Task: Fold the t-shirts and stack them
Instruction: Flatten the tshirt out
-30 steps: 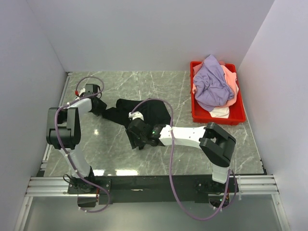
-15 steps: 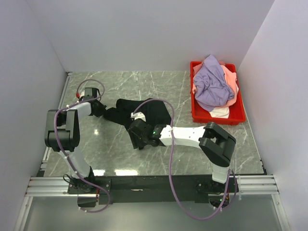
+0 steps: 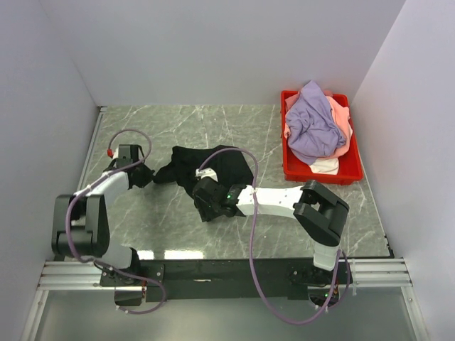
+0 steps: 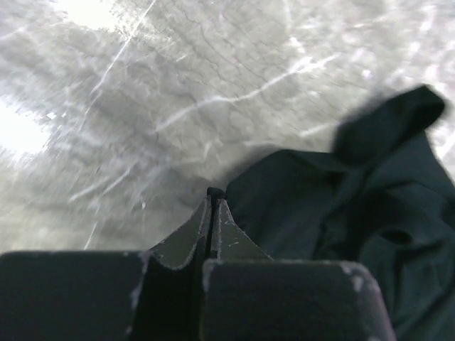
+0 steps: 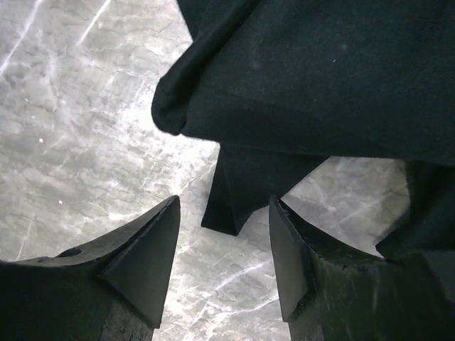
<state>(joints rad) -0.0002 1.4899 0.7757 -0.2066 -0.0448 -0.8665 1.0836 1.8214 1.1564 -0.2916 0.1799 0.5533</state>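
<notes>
The black t-shirt (image 3: 222, 163) lies crumpled on the marble table in the middle. My left gripper (image 3: 146, 175) is at its left edge, shut on a thin fold of the black cloth (image 4: 213, 192). The rest of the shirt (image 4: 341, 220) spreads to the right of it. My right gripper (image 3: 202, 199) is open at the shirt's near edge. A hanging corner of the shirt (image 5: 234, 192) sits between its fingertips (image 5: 224, 201) without being pinched. Lavender (image 3: 313, 126), salmon-pink (image 3: 344, 121) and white (image 3: 325, 165) shirts are heaped in the bin.
The red plastic bin (image 3: 288, 169) stands at the back right, close to the right wall. Purple cables loop over both arms. Walls close in the table at the left, back and right.
My left gripper has moved toward the near side. Its arm has swung out to the left. My right gripper has barely moved.
</notes>
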